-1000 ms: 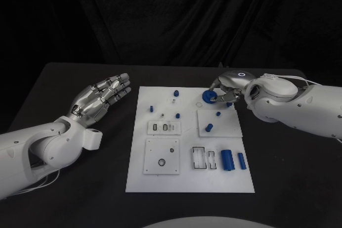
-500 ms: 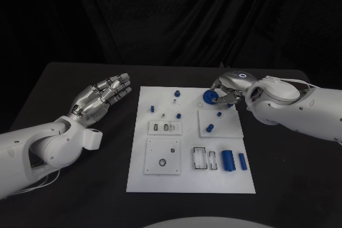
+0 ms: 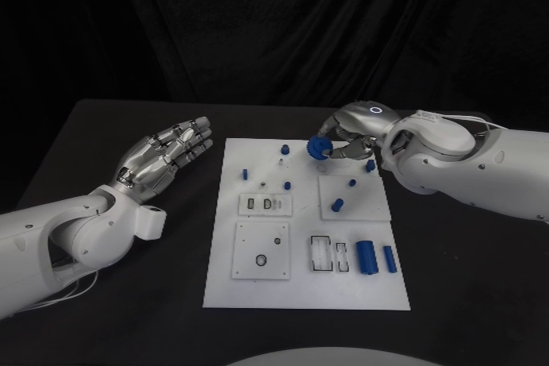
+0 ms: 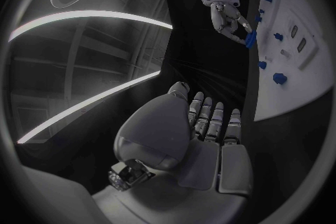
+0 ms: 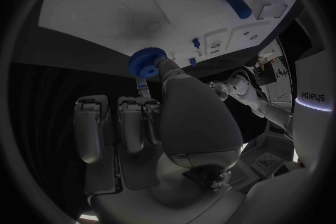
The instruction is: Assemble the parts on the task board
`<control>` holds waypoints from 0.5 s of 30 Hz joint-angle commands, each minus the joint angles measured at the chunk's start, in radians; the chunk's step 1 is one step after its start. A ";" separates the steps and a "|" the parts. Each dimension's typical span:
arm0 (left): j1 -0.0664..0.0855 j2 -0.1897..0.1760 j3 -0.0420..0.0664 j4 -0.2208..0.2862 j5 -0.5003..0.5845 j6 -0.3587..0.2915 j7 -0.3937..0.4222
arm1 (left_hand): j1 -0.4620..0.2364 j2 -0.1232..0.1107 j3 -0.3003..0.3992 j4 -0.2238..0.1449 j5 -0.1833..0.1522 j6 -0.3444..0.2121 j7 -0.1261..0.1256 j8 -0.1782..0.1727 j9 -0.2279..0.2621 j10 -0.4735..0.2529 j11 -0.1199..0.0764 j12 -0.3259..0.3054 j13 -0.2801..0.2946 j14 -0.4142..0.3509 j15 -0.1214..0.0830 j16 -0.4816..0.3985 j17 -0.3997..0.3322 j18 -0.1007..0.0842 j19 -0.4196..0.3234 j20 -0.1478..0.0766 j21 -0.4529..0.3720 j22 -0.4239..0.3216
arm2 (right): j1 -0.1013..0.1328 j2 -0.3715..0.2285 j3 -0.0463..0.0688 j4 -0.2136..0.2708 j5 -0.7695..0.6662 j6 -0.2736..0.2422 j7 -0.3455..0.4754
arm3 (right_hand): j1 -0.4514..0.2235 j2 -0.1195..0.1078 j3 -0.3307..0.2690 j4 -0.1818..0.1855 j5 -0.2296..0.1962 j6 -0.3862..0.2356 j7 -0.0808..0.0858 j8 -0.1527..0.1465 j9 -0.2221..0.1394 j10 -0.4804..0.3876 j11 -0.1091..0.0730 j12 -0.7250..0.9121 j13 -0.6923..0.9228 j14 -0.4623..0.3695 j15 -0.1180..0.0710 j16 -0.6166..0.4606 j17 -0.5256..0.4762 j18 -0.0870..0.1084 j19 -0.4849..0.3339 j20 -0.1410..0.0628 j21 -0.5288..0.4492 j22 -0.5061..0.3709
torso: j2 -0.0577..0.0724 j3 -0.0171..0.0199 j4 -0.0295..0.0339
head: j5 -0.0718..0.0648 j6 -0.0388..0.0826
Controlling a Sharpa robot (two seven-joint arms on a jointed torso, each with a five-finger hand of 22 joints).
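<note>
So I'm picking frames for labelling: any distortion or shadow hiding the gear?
Head view: even light, the blue gear clear in the right hand. Right wrist view: fisheye bends the task board edges, and a soft shadow falls on it near the gear. Left wrist view: bright curved streaks.

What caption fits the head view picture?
Right hand holds a blue gear above the white task board; left hand open.

On the black table (image 3: 114, 120) lies a white board (image 3: 303, 290) with blue parts, a blue cylinder (image 3: 366, 256) at its 5 o'clock corner, while the silver right hand (image 3: 349, 137) at 1 o'clock holds a blue gear (image 3: 319, 147); the left hand (image 3: 160, 156) at 10 o'clock is silver too.
</note>
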 commanded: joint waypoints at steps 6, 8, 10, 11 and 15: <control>0.000 0.011 0.001 -0.003 0.003 0.012 0.050 | 0.010 -0.002 0.005 0.001 0.005 -0.005 0.005 0.003 0.000 0.000 0.010 0.005 0.001 0.000 0.003 0.004 0.001 0.009 0.000 0.010 0.003 0.002 | -0.004 0.077 0.000 -0.022 -0.008 0.032 0.037 | -0.016 0.001 0.004 0.008 0.001 0.074 -0.063 0.076 0.175 0.106 -0.007 0.003 0.263 0.105 -0.004 0.003 0.263 -0.007 0.104 -0.007 0.003 0.263 | 0.000 -0.0018 0.0014 | 0.000 -0.004; 0.000 0.012 0.001 -0.004 0.003 0.013 0.050 | 0.010 -0.002 0.005 0.001 0.005 -0.005 0.005 0.003 0.000 0.000 0.010 0.005 0.001 0.000 0.003 0.004 0.001 0.009 0.000 0.010 0.003 0.002 | -0.008 0.096 0.000 -0.032 -0.008 0.034 0.041 | -0.017 0.000 0.004 0.008 0.001 0.072 -0.062 0.076 0.175 0.106 -0.006 0.003 0.263 0.105 -0.004 0.003 0.263 -0.007 0.104 -0.007 0.003 0.263 | 0.000 -0.0020 0.0016 | 0.000 -0.004; 0.000 0.014 0.001 -0.005 0.003 0.014 0.050 | 0.010 -0.002 0.005 0.001 0.005 -0.005 0.005 0.003 0.000 0.000 0.010 0.005 0.001 0.000 0.003 0.004 0.001 0.009 0.000 0.010 0.003 0.002 | -0.012 0.115 0.000 -0.044 -0.008 0.038 0.045 | -0.018 0.000 0.004 0.009 0.001 0.070 -0.061 0.074 0.176 0.106 -0.006 0.003 0.263 0.105 -0.004 0.003 0.263 -0.007 0.104 -0.007 0.003 0.263 | 0.000 -0.0018 0.0014 | 0.000 -0.005; 0.000 0.015 0.001 -0.006 0.003 0.014 0.050 | 0.010 -0.002 0.005 0.001 0.005 -0.005 0.005 0.003 0.000 0.000 0.010 0.005 0.001 0.000 0.003 0.004 0.001 0.009 0.000 0.010 0.003 0.002 | -0.013 0.122 0.000 -0.050 -0.008 0.040 0.046 | -0.018 0.000 0.004 0.009 0.001 0.070 -0.061 0.074 0.176 0.106 -0.006 0.003 0.263 0.105 -0.004 0.003 0.263 -0.007 0.104 -0.007 0.003 0.263 | 0.001 -0.0020 0.0028 | -0.001 -0.006; 0.000 0.016 0.001 -0.006 0.003 0.015 0.050 | 0.010 -0.002 0.005 0.001 0.005 -0.005 0.005 0.003 0.000 0.000 0.010 0.005 0.001 0.000 0.003 0.004 0.001 0.009 0.000 0.010 0.003 0.002 | -0.021 0.150 0.000 -0.071 -0.008 0.047 0.050 | -0.018 -0.001 0.008 0.009 -0.008 0.059 -0.059 0.068 0.178 0.106 -0.004 0.003 0.263 0.105 -0.003 0.003 0.263 -0.007 0.104 -0.006 0.003 0.263 | 0.003 0.0001 0.0044 | -0.002 -0.005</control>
